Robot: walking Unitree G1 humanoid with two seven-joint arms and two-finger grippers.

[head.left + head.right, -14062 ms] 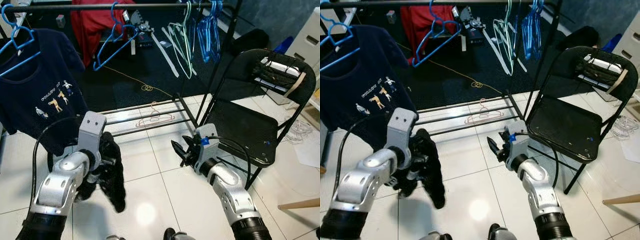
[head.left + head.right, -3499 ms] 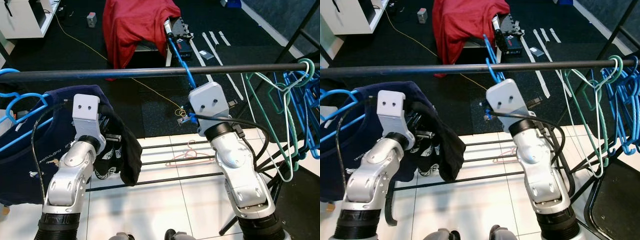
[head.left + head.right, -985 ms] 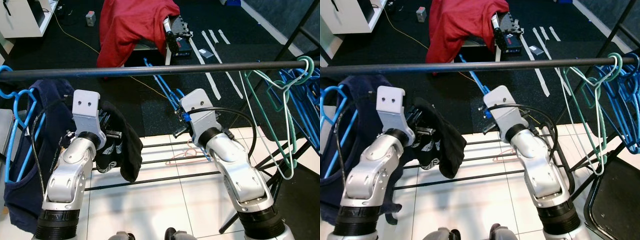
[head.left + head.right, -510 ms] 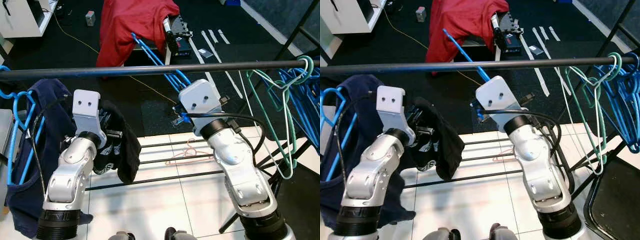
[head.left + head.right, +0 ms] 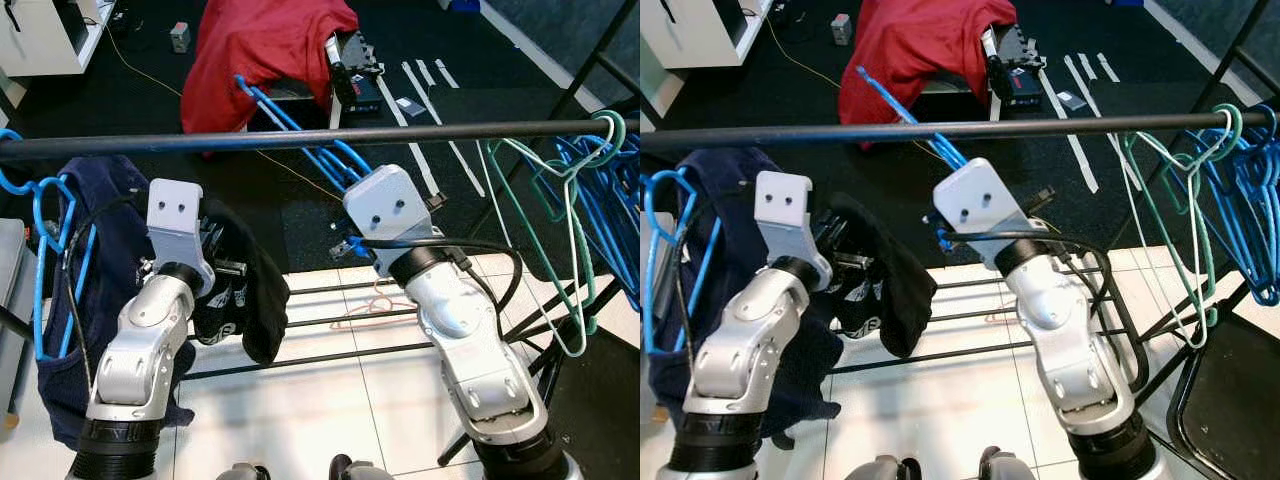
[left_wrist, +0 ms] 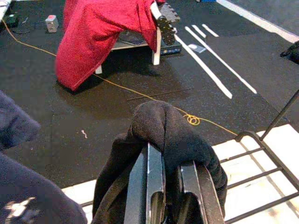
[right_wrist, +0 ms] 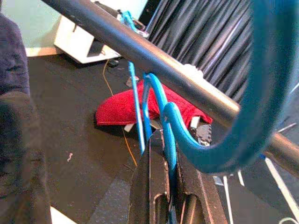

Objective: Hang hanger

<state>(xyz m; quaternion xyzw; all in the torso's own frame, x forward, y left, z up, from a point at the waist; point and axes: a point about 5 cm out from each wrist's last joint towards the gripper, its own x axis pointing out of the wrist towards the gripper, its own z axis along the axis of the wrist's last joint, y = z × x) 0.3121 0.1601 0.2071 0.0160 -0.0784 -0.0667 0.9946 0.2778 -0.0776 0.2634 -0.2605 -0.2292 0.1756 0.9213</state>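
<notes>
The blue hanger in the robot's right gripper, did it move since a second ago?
Yes. The blue hanger held by the right gripper has shifted slightly to the robot's left: it crossed the black rail then and still crosses it.

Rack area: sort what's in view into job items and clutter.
Job: blue hanger in the right gripper; rail; black garment in the left gripper.

Clutter: red cloth; pink hanger on the floor; yellow cord; green hanger.

head stereo pair looks down over the long black metal clothes rail (image 5: 300, 138); wrist cameras sit close, facing along their fingers.
</notes>
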